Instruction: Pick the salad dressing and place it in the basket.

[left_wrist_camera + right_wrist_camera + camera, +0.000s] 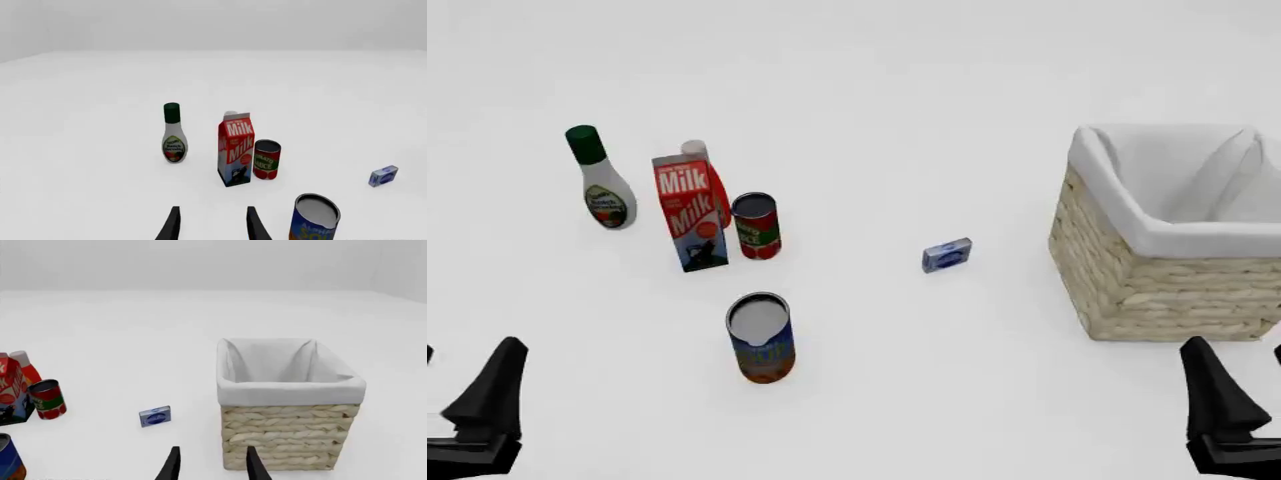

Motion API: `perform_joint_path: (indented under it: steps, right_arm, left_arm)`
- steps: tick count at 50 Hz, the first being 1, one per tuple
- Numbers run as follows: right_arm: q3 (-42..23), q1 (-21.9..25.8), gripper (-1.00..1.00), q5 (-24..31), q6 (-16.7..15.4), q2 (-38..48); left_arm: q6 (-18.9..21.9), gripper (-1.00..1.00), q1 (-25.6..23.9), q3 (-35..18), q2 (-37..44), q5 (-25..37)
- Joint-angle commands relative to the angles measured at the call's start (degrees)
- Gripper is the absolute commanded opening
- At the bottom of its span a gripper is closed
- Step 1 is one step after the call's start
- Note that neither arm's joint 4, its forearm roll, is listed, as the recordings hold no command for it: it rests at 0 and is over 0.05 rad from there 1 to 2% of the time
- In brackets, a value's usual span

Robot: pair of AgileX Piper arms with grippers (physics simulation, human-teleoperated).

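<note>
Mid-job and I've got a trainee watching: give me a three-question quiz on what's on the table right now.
1. True or false: the dressing already sits in the basket.
2. Which item stands closest to the milk carton? A) red can B) blue can C) small blue box
3. Fill in: the left end effector is ____ and holds nothing.

Key: 1 false, it stands on the table left of the carton. 2 A. 3 open; the right end effector is open too.
</note>
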Motion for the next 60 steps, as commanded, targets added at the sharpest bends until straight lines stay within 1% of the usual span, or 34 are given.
perform_joint_path:
  steps: [1,19,23,25,27,28,29,30,31,34,36,38,41,43,46,47,49,51,56,57,60]
  right_arm:
    - [-0.1,0.4,1.0,0.2,-0.1,0.0]
    - [-0.3,1.1,1.0,0.0,-0.3,0.0]
    - [-0.2,1.3,1.0,-0.1,-0.4,0.1]
    - [-0.3,1.5,1.0,-0.1,-0.4,0.1]
    - [-0.2,1.7,1.0,-0.1,-0.5,0.2]
    - [-0.2,1.7,1.0,-0.1,-0.5,0.2]
    - [0.0,2.0,1.0,-0.4,-0.4,0.4]
    - [-0.1,2.0,1.0,-0.4,-0.4,0.4]
    - [0.0,2.1,1.0,-0.5,-0.3,0.5]
    - [0.0,2.1,1.0,-0.6,-0.2,0.7]
    - [0.0,2.2,1.0,-0.9,-0.2,1.0]
    - [0.0,2.2,1.0,-1.0,-0.1,1.2]
    - [0.0,2.2,1.0,-0.8,0.1,0.9]
    - [0.0,2.2,1.0,-0.6,0.2,0.8]
    - [0.0,2.2,1.0,-0.4,0.2,0.6]
    - [0.0,2.1,1.0,-0.4,0.1,0.4]
    - [0.0,2.1,1.0,-0.4,0.2,0.2]
    - [0.0,2.2,1.0,-0.3,0.2,0.2]
    - [0.0,2.5,1.0,-0.3,0.2,0.1]
    - [0.0,2.6,1.0,-0.4,0.3,0.0]
    - [0.0,2.6,1.0,-0.3,0.3,0.0]
  left_arm:
    - [0.6,1.0,-0.3,-0.3,0.0,0.1]
    - [1.1,1.0,-0.7,-1.1,0.4,0.1]
    - [1.1,1.0,-0.8,-1.8,2.8,-2.1]
    - [3.0,1.0,-0.1,-2.1,5.3,-4.7]
    - [4.1,1.0,0.1,-2.6,8.0,-7.0]
    - [4.1,1.0,0.1,-2.6,8.1,-7.1]
    - [6.3,1.0,-0.3,-5.4,19.8,-15.3]
    - [6.6,1.0,-0.1,-5.7,22.5,-17.2]
    - [6.9,1.0,-0.6,-7.0,27.3,-19.6]
    - [7.3,1.0,-1.0,-8.9,31.7,-22.3]
    - [6.3,1.0,-0.8,-10.9,36.2,-23.9]
    - [5.1,1.0,-0.5,-13.1,38.5,-24.1]
    - [5.0,1.0,-0.6,-16.4,41.3,-24.1]
    - [3.9,1.0,-0.4,-18.3,42.7,-23.7]
    - [4.3,1.0,-0.7,-20.6,44.5,-23.4]
    - [1.9,1.0,-0.7,-25.4,48.3,-21.9]
    - [1.6,1.0,-0.5,-27.3,50.3,-21.7]
    - [2.9,1.0,-0.6,-28.5,51.3,-21.6]
    - [3.4,1.0,-0.2,-32.6,54.6,-20.5]
    - [3.9,1.0,0.3,-35.3,56.7,-20.1]
    - [3.8,1.0,0.5,-37.0,58.7,-20.1]
